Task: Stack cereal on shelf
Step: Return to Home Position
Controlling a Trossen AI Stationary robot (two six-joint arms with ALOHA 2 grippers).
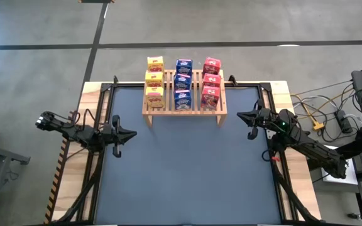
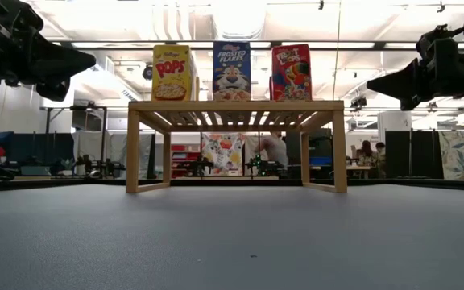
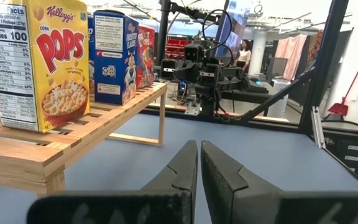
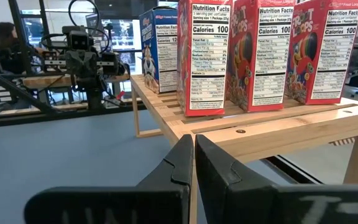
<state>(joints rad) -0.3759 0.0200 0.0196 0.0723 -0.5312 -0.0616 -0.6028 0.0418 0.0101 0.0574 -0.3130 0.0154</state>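
Atop the shelf (image 1: 184, 112) stand colour-sorted cereal (image 1: 182, 81) rows; left end effector (image 1: 132, 134), right end effector (image 1: 240, 115) closed, empty.

Left gripper (image 1: 131, 134) low at left side, fingers closed, empty, pointing inward; right gripper (image 1: 242, 115) mirrored at right side, closed, empty

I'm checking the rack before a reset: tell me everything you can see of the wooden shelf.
The shelf is a light wooden rack, its top made of parallel slats, on short side legs. It stands level at the far edge of the table. Nine cereal boxes stand upright on it in three rows: yellow, blue, red. The left gripper and right gripper hang shut, clear of it.
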